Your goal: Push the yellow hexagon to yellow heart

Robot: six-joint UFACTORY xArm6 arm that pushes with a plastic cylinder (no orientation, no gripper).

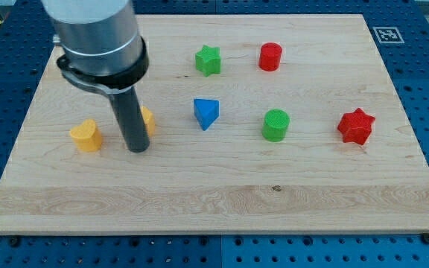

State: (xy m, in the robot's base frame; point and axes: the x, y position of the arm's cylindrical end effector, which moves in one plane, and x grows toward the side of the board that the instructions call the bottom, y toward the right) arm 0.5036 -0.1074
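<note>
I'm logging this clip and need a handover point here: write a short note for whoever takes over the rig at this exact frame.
Tip: my tip is down on the wooden board, in front of the yellow hexagon, on its near side.
Job's things: the yellow hexagon is mostly hidden behind the rod, only its right edge showing. The yellow heart sits to the view's left of the tip, apart from it.
Done: the two are close, but do not touch.
Left: the tip stands in front of the hexagon, so it probably has to go round to the hexagon's right side and push left.

Yellow heart (86,136) & hexagon (147,119); blue triangle (205,113); red, green others.
</note>
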